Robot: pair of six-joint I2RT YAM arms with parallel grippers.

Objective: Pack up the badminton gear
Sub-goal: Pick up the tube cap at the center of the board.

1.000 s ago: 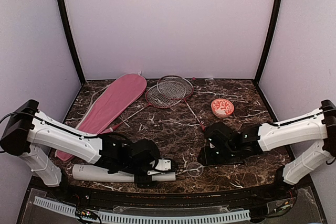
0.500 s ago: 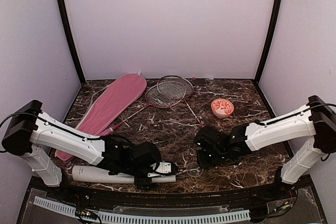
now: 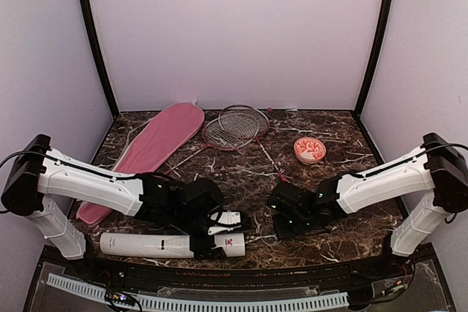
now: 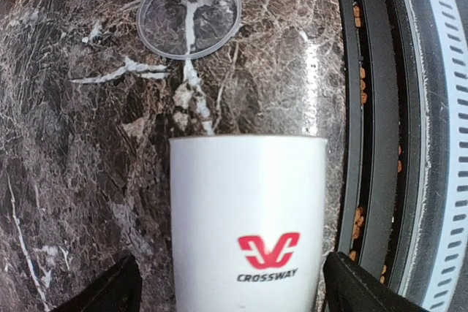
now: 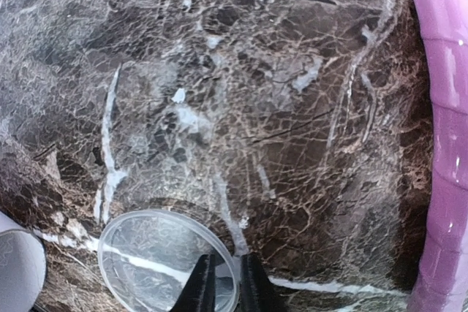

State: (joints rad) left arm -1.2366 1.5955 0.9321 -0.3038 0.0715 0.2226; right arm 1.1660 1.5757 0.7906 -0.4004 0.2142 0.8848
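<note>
1. Right pincer (image 5: 227, 288) sits low over the dark marble-patterned tabletop (image 5: 241, 71). Its two black fingertips (image 5: 201, 286) stand nearly together astride the rim of a clear round plastic lid (image 5: 157, 261). A sliver of gap shows between them, and it cannot be told whether they bite the rim.
2. The lid lies flat on the marble. Its disc spreads away from those fingertips toward the left pincer.
3. Left pincer (image 4: 232, 290) is spread wide, with one finger on each side of a tall white tube with a red logo (image 4: 248, 210). The tube lies on its side, and bare marble shows between it and one finger.
4. The tube's end points out from the left pincer at the lid, with a stretch of marble between the two.
5. A pink racket handle (image 5: 442, 107) lies near the right pincer, on the side away from the tube.
6. From above, the two pincers face each other near the front edge, left (image 3: 223, 231) and right (image 3: 272, 218).
7. Two thin red-framed rackets (image 3: 235, 128) lie with their heads overlapping, well beyond both pincers near the back wall.
8. A long pink racket-shaped bag (image 3: 157, 144) slants across the marble beyond the left pincer.
9. A small round red-and-white dish (image 3: 309, 150) lies beyond the right pincer, apart from it.
</note>
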